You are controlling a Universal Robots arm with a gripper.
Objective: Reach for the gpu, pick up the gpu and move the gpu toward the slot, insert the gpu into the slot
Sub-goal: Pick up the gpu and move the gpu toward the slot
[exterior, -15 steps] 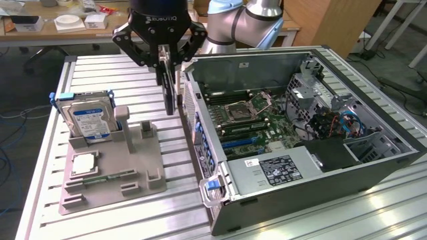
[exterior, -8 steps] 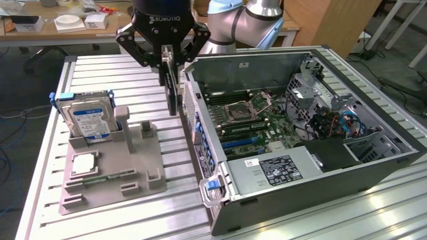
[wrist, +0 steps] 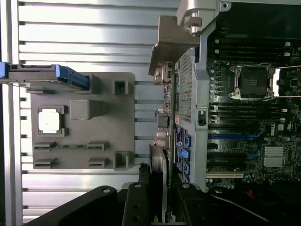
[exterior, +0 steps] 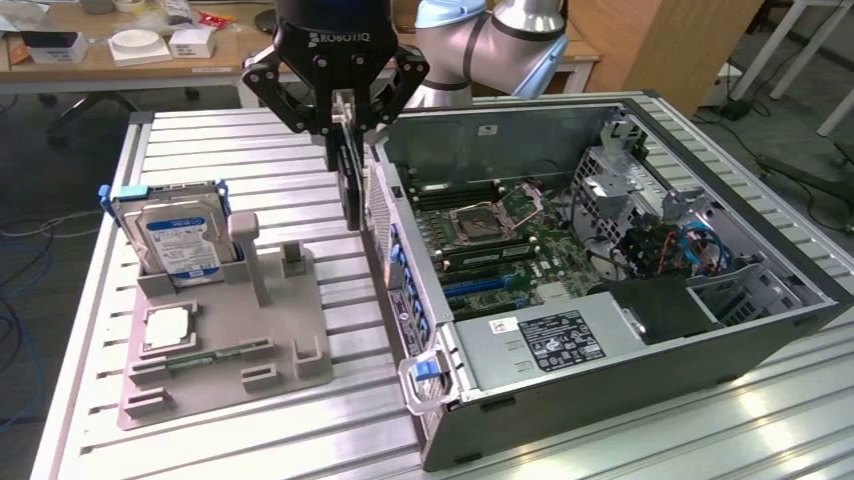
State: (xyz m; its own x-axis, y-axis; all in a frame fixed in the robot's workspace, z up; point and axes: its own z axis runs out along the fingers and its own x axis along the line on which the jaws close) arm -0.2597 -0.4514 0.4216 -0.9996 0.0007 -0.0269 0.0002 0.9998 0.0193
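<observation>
Item in hand: the gpu (exterior: 352, 190), hanging edge-on and upright from the Robotiq gripper (exterior: 350, 128), upper centre of the exterior view. The fingers are clenched on the card's upper edge. We place the card in the air over the slatted table (exterior: 254, 150), between the grey fixture (exterior: 287, 330) and the near wall of the open computer case (exterior: 641, 350) — just beside that wall, not yet over the motherboard (exterior: 501, 235). Left in the fixture are the blue-labelled hard drive (exterior: 180, 240) and the square processor chip (exterior: 166, 328). In the wrist view the gpu (wrist: 160, 165) runs forward from the gripper (wrist: 159, 207) to its silver end bracket (wrist: 171, 42). Status as we judge it: reach and pick-up are done and transfer is under way. The blue expansion slots (exterior: 474, 287) are unfilled, so insertion is outstanding.
</observation>
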